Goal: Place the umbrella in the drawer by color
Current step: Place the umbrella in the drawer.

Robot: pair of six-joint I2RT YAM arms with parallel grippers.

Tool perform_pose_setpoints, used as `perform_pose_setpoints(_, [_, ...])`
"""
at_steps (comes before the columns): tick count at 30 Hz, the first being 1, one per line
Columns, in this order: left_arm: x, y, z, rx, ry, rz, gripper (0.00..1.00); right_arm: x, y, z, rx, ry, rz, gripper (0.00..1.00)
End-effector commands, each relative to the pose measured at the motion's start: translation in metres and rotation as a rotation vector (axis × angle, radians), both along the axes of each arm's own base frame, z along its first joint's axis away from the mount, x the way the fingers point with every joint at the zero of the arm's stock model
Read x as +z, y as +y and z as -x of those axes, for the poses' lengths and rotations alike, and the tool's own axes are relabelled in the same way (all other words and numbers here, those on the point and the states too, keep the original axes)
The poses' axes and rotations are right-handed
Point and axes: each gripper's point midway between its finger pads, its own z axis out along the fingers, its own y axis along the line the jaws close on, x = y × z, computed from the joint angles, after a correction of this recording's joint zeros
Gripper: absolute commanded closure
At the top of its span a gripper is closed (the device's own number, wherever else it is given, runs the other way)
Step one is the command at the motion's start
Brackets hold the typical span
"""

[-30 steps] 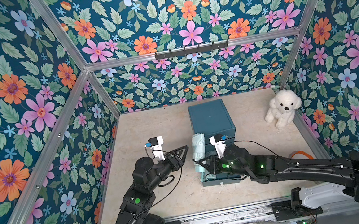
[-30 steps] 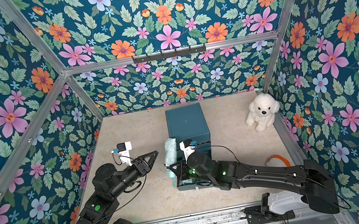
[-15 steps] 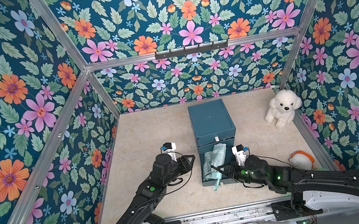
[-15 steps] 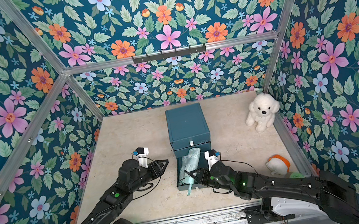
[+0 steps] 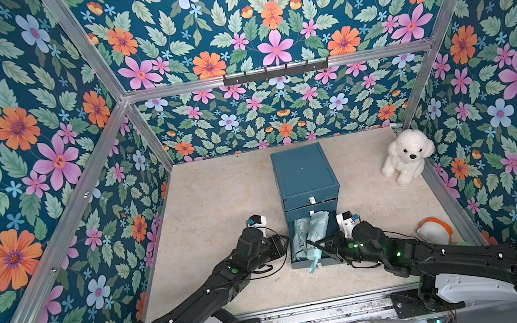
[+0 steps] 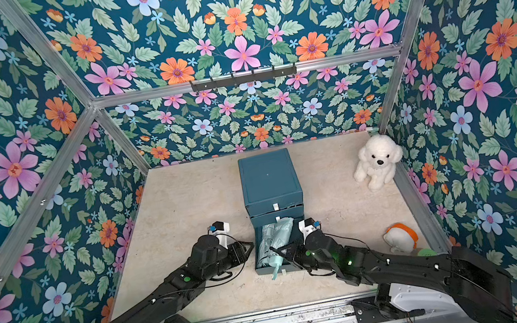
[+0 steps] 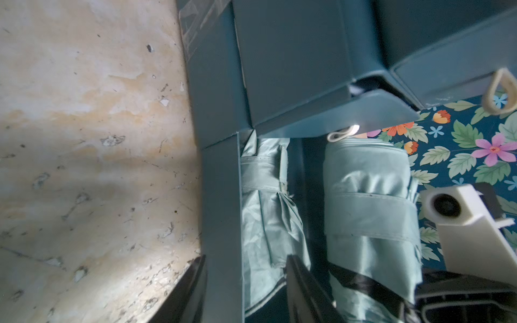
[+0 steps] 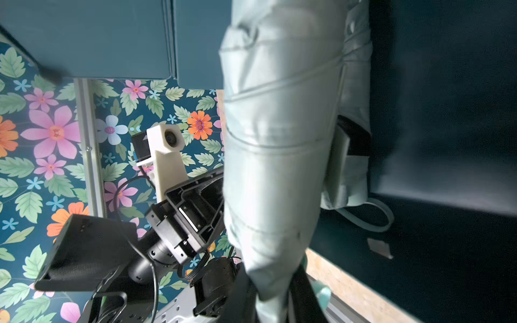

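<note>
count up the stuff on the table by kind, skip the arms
mint umbrellas: 2
teal drawer unit: 1
soft toys: 2, white dog and orange and white toy
total: 5 (a green bit beside that toy is too hidden to count)

My right gripper (image 5: 325,244) has carried the mint umbrella (image 5: 319,226) from over the drawer's left edge down into the open drawer (image 5: 325,261). The umbrella now lies lengthwise there, its handle over the front wall. My left gripper (image 5: 283,241) has moved in to the drawer's left wall. An orange-and-white toy (image 5: 434,230) is now uncovered.
</note>
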Motion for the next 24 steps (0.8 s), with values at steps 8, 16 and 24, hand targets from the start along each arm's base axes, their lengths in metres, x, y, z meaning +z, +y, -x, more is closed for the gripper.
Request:
perform_pose_setpoints(8, [0.001,-0.006,-0.007,0.006,-0.032,-0.001,0.51,-0.005,0.002,-0.012,0.008,0.019,-0.024,1.0])
perform_pose_setpoints(16, [-0.007,-0.004,-0.006,0.004,-0.026,-0.039,0.53,-0.02,0.0,-0.02,0.018,0.038,0.004,1.0])
perform_pose_setpoints(24, [-0.009,-0.006,-0.004,-0.006,-0.026,-0.058,0.55,-0.034,-0.002,-0.026,0.035,0.014,0.123,1.0])
